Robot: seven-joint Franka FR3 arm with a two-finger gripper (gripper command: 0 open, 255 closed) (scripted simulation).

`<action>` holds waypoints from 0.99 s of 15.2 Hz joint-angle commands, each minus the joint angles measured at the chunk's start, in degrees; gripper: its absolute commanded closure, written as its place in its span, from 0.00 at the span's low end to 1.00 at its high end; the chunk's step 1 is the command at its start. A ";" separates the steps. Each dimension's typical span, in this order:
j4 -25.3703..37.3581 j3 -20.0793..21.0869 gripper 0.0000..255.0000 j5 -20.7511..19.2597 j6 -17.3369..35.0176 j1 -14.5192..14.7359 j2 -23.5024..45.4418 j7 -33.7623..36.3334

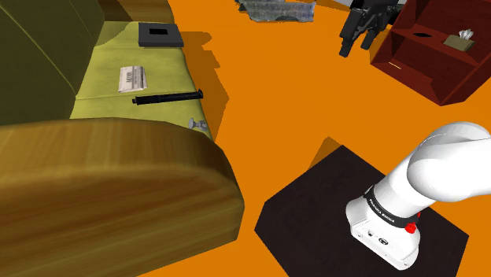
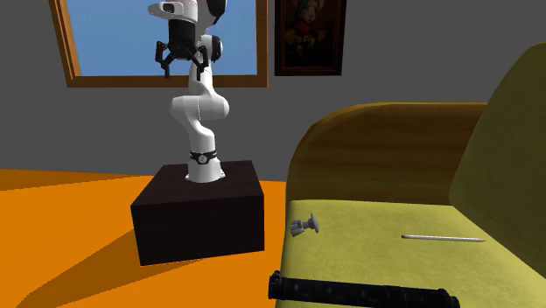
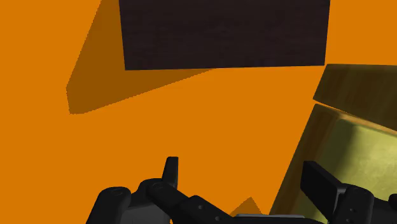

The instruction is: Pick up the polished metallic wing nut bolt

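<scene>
— On the sofa seat, close to its front edge, the wing nut bolt (image 2: 304,227) is lying, small and grey, apparently on its side. In the shoulder view I'm finding it just past the near armrest (image 1: 118,181).

— And the pincer?

— The pincer (image 2: 182,68) is hanging high above the stand (image 2: 199,210), well apart from the bolt. Its fingers (image 3: 170,168) are standing apart with nothing between them.

— How are you planning the approach?

— I'm thinking of swinging across over the yellow-green cushion (image 2: 394,262) and coming straight down. I'd be turning the wrist so the fingers are closing across the shaft rather than the wings. The bolt is small and, I'd judge, likely to be rolling or slipping, so I'm wanting a slow, centred descent. I'm also minding the armrest bulging beside it and the black rod (image 2: 363,291) lying near it on the same cushion.

— What else is around?

— A thin pencil-like stick (image 2: 442,238) is lying farther along the seat, with a striped booklet (image 1: 133,79) and a flat black square (image 1: 160,34) beyond. The floor (image 1: 299,102) is showing plain orange, and a dark red shelf unit (image 1: 425,55) is standing across it. A window (image 2: 114,35) and a framed picture (image 2: 311,35) are hanging on the grey wall (image 2: 420,52) behind the arm.
</scene>
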 commanded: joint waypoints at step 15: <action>-4.87 7.46 0.00 0.91 26.69 4.19 18.40 3.48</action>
